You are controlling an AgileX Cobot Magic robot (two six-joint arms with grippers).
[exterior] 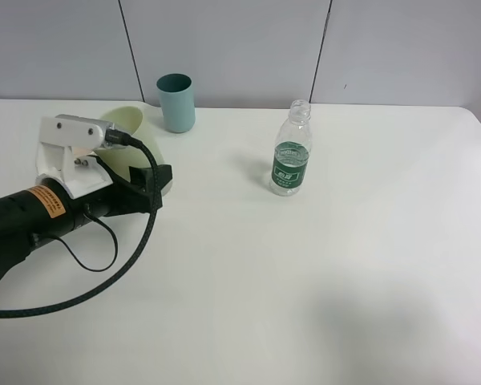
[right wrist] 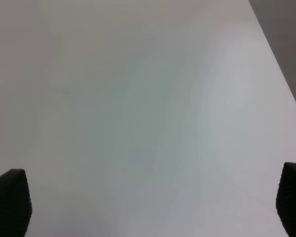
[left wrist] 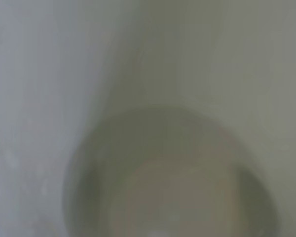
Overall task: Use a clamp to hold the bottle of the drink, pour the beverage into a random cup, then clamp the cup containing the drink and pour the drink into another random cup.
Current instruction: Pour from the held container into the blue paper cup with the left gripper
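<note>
Tumbler (exterior: 140, 124) tipped in L gripper (exterior: 154, 183), jaws closed on it, by far edge of table (exterior: 321, 281), left side: 2nd pour prob under way. Bottle (exterior: 290, 156) upright, capless, mid-far, so 1st pour looks done. Teal cup (exterior: 176, 102) at far edge. Blurred round mouth below, maybe paper cup (left wrist: 177, 197). R gripper (right wrist: 151, 200) wide open, empty. Near half, right side free.
</note>
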